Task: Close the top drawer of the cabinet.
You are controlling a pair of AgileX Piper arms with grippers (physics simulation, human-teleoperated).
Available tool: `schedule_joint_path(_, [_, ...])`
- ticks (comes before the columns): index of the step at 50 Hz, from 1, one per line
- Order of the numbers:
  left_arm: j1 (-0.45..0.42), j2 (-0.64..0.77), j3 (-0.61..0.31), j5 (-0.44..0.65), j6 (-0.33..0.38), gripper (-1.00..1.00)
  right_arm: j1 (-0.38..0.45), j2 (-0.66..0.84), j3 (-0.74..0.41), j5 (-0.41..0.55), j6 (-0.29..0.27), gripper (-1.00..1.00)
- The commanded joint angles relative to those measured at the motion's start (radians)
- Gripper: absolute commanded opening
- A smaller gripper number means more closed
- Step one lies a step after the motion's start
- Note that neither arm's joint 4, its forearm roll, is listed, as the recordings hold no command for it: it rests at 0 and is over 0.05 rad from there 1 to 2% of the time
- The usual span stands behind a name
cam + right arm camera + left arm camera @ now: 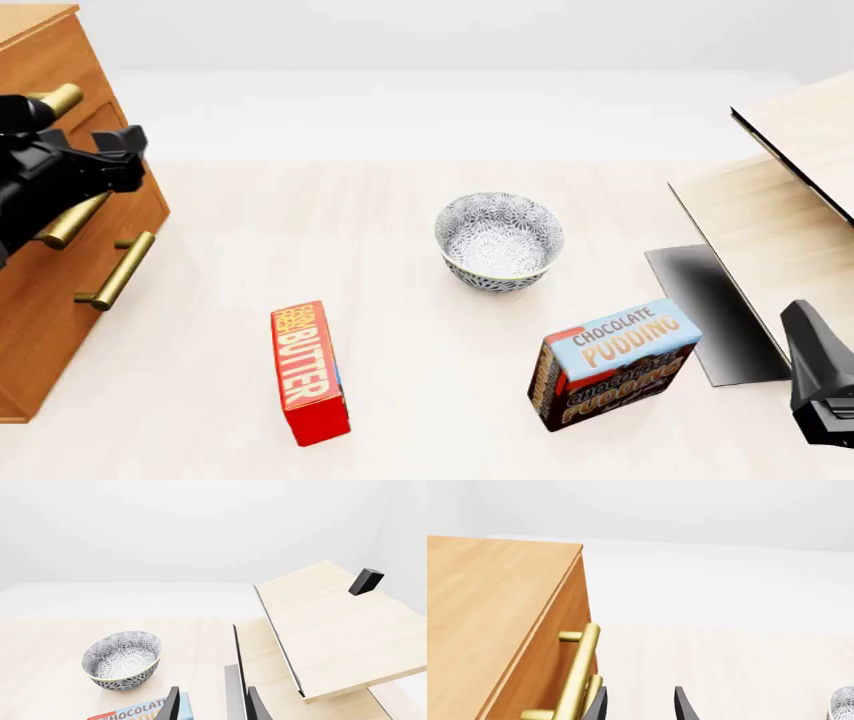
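The cabinet (40, 330) stands at the table's left edge, orange-brown with brass bar handles. Its top drawer (560, 620) sits with its front panel flush under the cabinet top (487, 605); no pale inside shows. The drawer's brass handle (582, 665) (56, 98) lies just beside one fingertip of my left gripper (640, 707) (130, 155). That gripper is open and empty, right in front of the drawer front. My right gripper (213, 707) (814, 360) is open and empty at the front right, far from the cabinet.
A patterned bowl (498, 240) sits mid-table. A red butter box (308, 372) and a chocolate pudding box (617, 362) lie nearer the front. Pale light-wood furniture (787, 210) with a dark panel (714, 310) fills the right side. Lower drawer handles (115, 270) project from the cabinet.
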Motion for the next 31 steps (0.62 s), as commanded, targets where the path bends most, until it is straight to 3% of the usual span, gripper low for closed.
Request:
schedule_joint_path(1, [0.030,0.014,-0.016,-0.001,-0.001,1.00,0.000,0.000,0.000,0.000,0.000,1.00])
schedule_joint_path(31, [0.149,0.050,-0.058,0.026,-0.039,1.00,0.000,0.000,0.000,0.000,0.000,1.00])
